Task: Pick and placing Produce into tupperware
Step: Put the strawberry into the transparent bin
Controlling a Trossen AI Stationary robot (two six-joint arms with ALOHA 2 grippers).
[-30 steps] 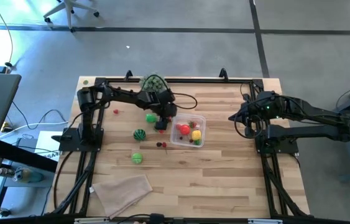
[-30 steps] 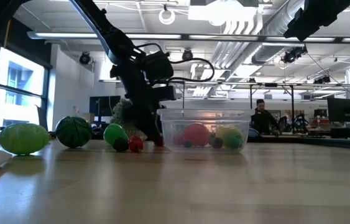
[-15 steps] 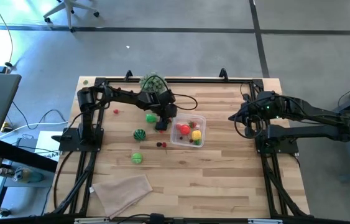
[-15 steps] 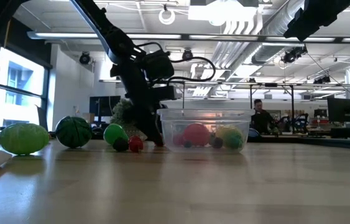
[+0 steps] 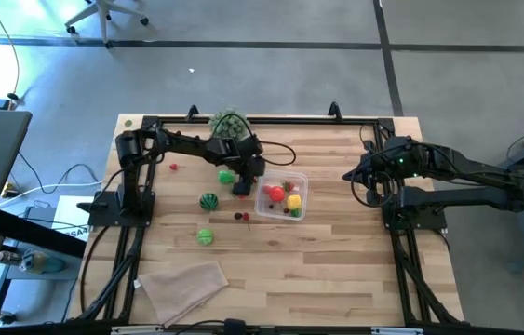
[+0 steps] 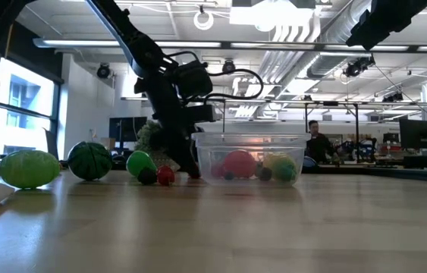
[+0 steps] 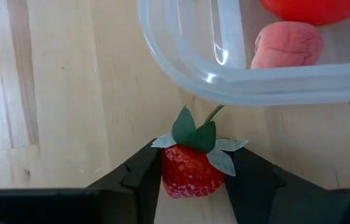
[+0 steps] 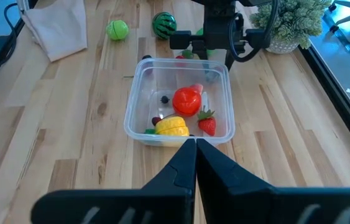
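Left wrist view: left gripper (image 7: 193, 180) is pinching a strawberry (image 7: 192, 168) just outside the tupperware (image 7: 249, 81) rim.

The tupperware (image 5: 283, 196), sitting mid-table, is already holding several pieces; a striped green ball (image 5: 208, 201), a lime ball (image 5: 205, 236) and small red berries (image 5: 241, 217) are waiting on the table (image 5: 336, 270). The right gripper (image 8: 194, 163) is idling near the right edge, fingers pressed together.

Overhead looking straight down, table-level looking across, two wrist views — all sharing the tupperware (image 5: 283, 196).
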